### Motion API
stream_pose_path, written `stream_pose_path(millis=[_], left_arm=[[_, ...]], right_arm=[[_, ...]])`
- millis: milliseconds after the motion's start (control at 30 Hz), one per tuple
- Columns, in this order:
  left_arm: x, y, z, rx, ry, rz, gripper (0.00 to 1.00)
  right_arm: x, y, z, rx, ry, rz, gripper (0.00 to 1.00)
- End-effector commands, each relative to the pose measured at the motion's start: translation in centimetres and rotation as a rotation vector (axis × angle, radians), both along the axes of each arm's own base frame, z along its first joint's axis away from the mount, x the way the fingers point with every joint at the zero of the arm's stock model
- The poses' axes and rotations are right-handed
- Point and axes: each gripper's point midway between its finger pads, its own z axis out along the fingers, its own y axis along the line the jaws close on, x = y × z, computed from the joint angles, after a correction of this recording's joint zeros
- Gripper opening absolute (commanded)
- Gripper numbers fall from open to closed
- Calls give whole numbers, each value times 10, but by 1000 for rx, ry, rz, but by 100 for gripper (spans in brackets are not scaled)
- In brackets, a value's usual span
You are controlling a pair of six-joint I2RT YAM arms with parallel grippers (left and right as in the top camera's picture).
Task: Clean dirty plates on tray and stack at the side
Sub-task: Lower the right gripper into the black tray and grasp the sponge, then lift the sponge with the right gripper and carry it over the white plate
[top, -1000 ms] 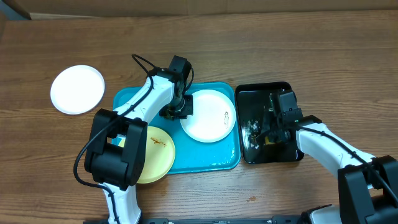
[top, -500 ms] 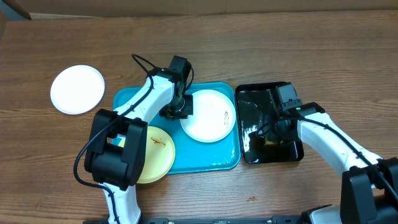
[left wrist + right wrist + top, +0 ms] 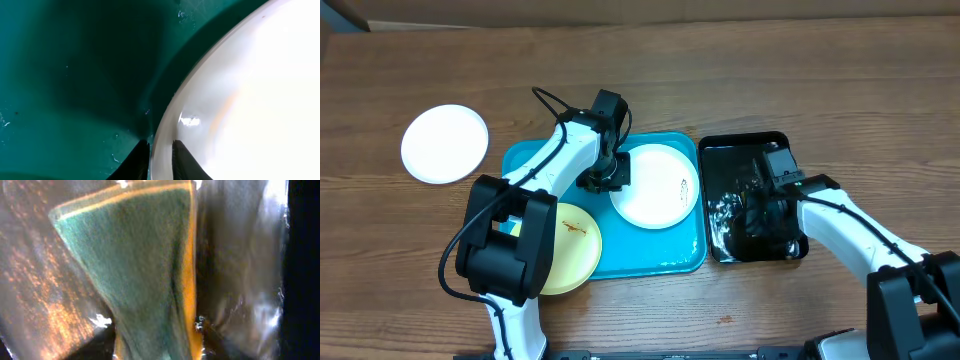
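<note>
A white plate (image 3: 655,185) lies on the right half of the turquoise tray (image 3: 650,258). My left gripper (image 3: 605,178) is shut on its left rim. In the left wrist view the two fingers of that gripper (image 3: 161,155) pinch the plate's edge (image 3: 250,100) over the tray floor (image 3: 75,75). A pale yellow plate (image 3: 570,250) with an orange smear rests on the tray's front left corner. Another white plate (image 3: 444,143) sits on the table at far left. My right gripper (image 3: 760,210) is down in the black tray (image 3: 740,145). In the right wrist view the same gripper (image 3: 157,345) is opening around a green and yellow sponge (image 3: 140,270).
The black tray holds shiny liquid (image 3: 45,305) and stands just right of the turquoise tray. Bare wooden table (image 3: 800,80) runs behind both trays and out to the far right.
My right gripper shifted about inside the black tray, its jaws widening. The left arm and the plates have not moved.
</note>
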Motion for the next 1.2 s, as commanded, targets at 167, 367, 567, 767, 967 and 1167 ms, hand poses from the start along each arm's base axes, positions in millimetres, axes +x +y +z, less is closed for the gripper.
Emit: stream_pose_path(millis=[167,367,567,767,967,1167], left_arm=[[6,-4,9,-3,-28,7,22],[7,-4,9,-5,-32,7,19],[4,-3,3,-2,-26,8,4],[3,2,2,17,-24,51,4],[3,7,2,44,-22,127,6],[5,7,2,43,-31,124,47]], right_arm=[[36,9,36,10,-86,2,76],[35,5,15,-13,-71,0,75],[27,5,-14,-17,-14,2,41],[43,10,16,-9,-41,2,4],[59,14,64,-1,-70,1,4],[57,14,70,0,-54,-7,4]])
